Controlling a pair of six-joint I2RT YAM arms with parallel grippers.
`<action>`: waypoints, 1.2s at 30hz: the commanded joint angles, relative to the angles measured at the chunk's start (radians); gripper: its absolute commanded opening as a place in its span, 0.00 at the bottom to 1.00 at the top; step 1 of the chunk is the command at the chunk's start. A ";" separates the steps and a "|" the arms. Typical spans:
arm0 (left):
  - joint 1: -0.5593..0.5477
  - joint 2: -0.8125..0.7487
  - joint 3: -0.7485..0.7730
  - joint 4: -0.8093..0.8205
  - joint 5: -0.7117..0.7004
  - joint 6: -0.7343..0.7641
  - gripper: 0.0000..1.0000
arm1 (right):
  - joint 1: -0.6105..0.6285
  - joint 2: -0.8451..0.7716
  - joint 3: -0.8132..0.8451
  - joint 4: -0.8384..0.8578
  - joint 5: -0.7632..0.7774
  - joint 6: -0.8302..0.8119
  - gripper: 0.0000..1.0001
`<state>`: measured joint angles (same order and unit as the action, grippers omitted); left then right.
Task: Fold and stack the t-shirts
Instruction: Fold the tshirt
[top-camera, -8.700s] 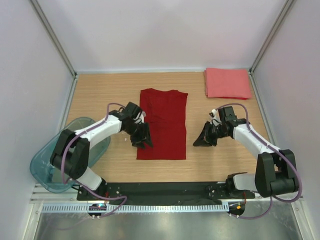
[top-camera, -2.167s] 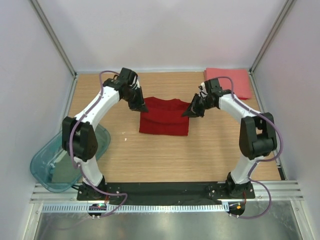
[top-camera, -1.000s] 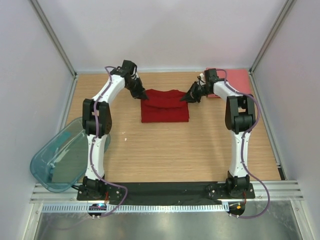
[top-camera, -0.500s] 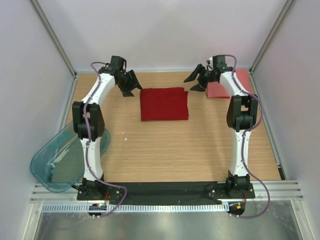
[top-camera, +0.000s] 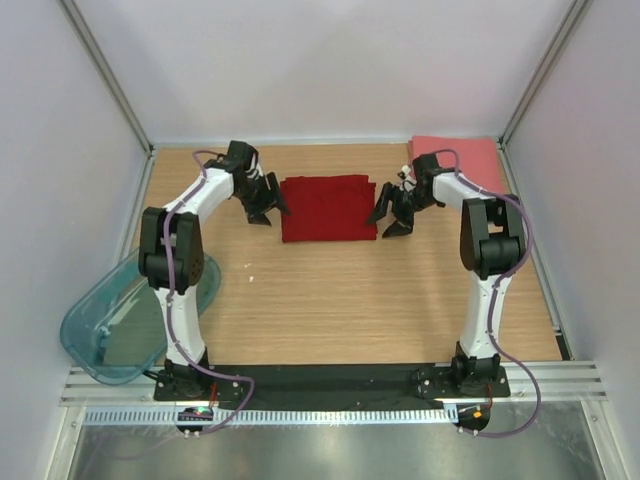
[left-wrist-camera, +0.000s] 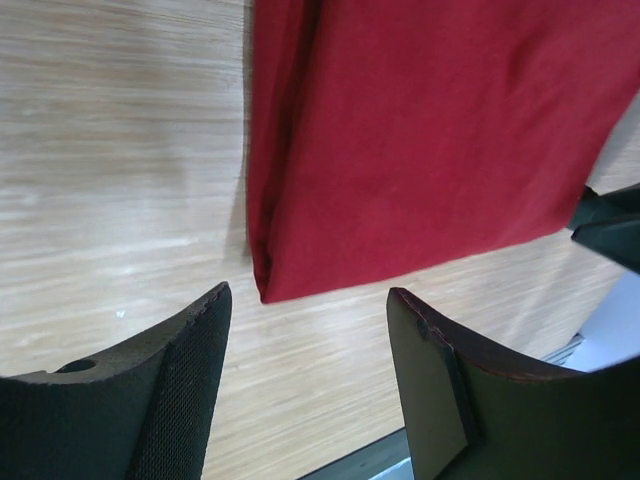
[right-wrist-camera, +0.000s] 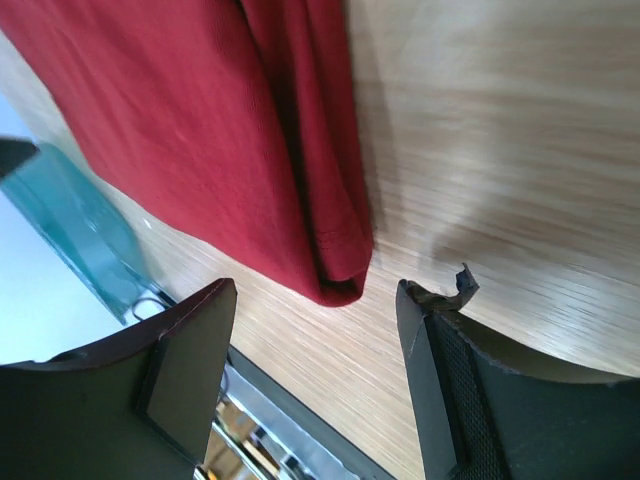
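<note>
The dark red t-shirt (top-camera: 328, 207) is seen lying flat on the table (top-camera: 330, 300), towards its far side and about midway across. It is folded down to a compact rectangle, and layered edges are visible at its left and right sides in the wrist views. The salmon-pink t-shirt (top-camera: 478, 160) is found folded at the far right corner, apart from the red one and partly hidden by the right arm. The left gripper (top-camera: 264, 208) is held just beside the red shirt's left edge and the right gripper (top-camera: 392, 214) just beside its right edge. In both wrist views the fingers are shown spread apart with nothing between them, and a corner of the red shirt lies just beyond the fingertips, untouched as far as can be told. A translucent teal bin (top-camera: 110, 325) is set at the near left, well away from the work. The folding of the red shirt is judged complete, so the stacking step is taken to be in hand. For the next move, both side edges would need to be pinched through all layers together, so that the bundle can be lifted unopened, carried to the right and laid squarely on the pink shirt. A grip on the top layer alone could let the fold come undone.
</note>
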<state>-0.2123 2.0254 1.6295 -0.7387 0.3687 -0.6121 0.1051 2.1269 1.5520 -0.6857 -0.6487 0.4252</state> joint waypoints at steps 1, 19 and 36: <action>-0.018 0.042 0.001 0.056 0.027 0.040 0.65 | 0.028 -0.030 -0.033 0.087 0.004 -0.032 0.71; -0.068 0.056 -0.134 0.076 0.065 0.051 0.00 | 0.064 -0.076 -0.199 0.123 0.096 -0.002 0.01; -0.188 -0.568 -0.448 -0.093 -0.059 -0.001 0.43 | 0.096 -0.662 -0.518 -0.130 0.250 -0.068 0.61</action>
<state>-0.4057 1.5112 1.1160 -0.8318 0.3225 -0.6205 0.2028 1.4929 0.9802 -0.7818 -0.4377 0.4088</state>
